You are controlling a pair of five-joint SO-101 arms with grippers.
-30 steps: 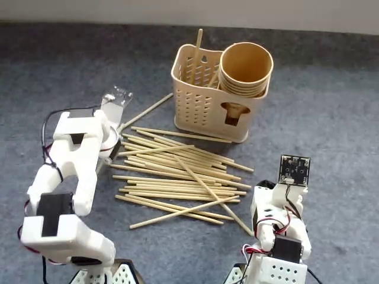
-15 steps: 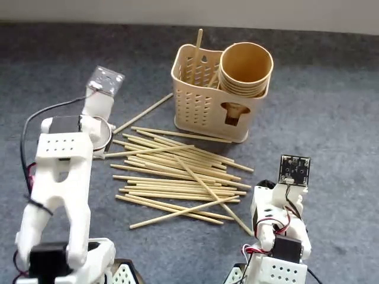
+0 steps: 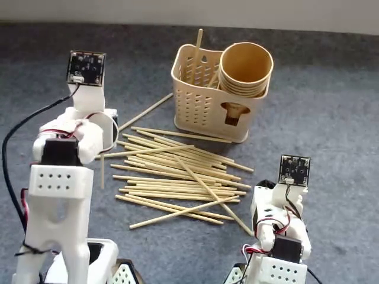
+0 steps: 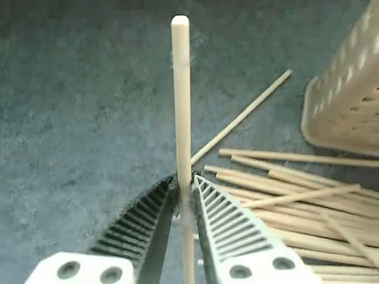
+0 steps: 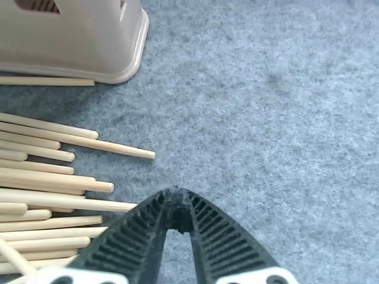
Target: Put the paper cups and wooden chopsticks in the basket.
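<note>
**Wooden chopstick pinched by left arm; most of the rest lie loose on the carpet**

High view. The left arm stands tall at the left end of the pile of chopsticks. The held chopstick juts out from under its wrist, just beside the pile. The pile is spread flat on the grey carpet. The basket stands beyond the pile. A stack of paper cups sits in its right side, and one upright chopstick in its left side. A loose chopstick lies slanted, one end near the basket's left wall. The right arm sits low by the pile's right end.

Left wrist view. The left gripper is clamped narrow on the held chopstick. The stick runs straight out past the fingertips over the carpet. The pile and a corner of the basket lie off to one side.

Right wrist view. The right gripper is closed, its tips meeting with nothing between them. It is over carpet, just beside the ends of the pile. The basket's base is farther off.
</note>
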